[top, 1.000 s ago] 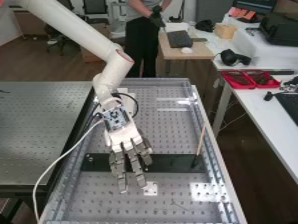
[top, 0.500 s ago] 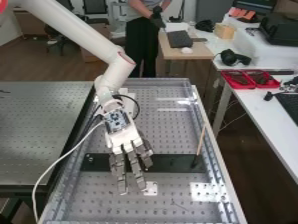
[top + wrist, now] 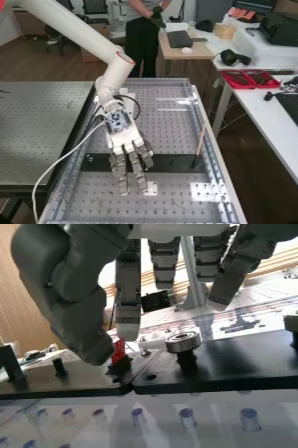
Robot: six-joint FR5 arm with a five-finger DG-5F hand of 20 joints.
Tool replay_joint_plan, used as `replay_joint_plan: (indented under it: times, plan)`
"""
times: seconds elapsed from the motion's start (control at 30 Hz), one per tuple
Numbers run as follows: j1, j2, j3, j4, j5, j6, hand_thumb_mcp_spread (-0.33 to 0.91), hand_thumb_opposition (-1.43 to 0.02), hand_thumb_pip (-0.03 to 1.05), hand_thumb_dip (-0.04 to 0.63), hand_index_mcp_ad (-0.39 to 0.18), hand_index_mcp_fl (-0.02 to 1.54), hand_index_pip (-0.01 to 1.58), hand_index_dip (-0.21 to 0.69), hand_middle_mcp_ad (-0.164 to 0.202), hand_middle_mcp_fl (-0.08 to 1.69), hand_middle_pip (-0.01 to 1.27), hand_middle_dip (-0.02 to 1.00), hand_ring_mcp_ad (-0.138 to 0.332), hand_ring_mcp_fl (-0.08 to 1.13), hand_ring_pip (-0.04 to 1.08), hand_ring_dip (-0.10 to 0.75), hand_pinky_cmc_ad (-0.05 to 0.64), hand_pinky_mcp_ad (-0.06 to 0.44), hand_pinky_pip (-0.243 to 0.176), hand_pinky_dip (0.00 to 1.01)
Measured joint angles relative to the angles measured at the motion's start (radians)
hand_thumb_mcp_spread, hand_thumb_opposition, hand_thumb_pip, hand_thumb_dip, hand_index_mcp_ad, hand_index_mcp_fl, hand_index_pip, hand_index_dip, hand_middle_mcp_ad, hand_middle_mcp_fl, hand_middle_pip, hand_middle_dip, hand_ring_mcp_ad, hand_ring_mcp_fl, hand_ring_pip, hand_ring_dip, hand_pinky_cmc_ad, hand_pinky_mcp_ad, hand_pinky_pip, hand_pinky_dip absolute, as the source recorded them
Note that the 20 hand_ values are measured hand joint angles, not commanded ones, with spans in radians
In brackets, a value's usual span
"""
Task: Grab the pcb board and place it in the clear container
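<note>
There's the hand, open, fingers straight, over the black plate. Red board right beside its thumb tip!

Can see a long black plate lying crosswise on the table, spanning from near its left edge to near its right. Can make out a thin tan stick slanting up from the plate's right end, plus, in the wrist view, a round metal disc on a black post and a short black peg, both upright on the plate. Can find a second perforated table beside the left edge. Beyond the right edge, can spot a white side table bearing two red trays along its left edge.
</note>
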Motion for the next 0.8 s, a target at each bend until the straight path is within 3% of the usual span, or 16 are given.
replay_joint_plan:
  times: [0.7,0.8]
  plan:
    - [-0.005,0.0,0.0,0.024,-0.006,-0.038,0.4,-0.88,0.73,0.269,-0.042,0.13,1.55,0.138,0.099,0.01,0.12,0.11,0.251,-0.02,0.09,0.012,0.33,0.182,-0.089,0.69]
    - [-0.005,0.002,-0.002,0.037,-0.004,-0.055,0.42,-0.88,0.69,0.269,-0.042,0.17,1.56,0.138,0.099,0.01,0.12,0.11,0.251,-0.02,0.09,0.012,0.33,0.18,-0.089,0.65]
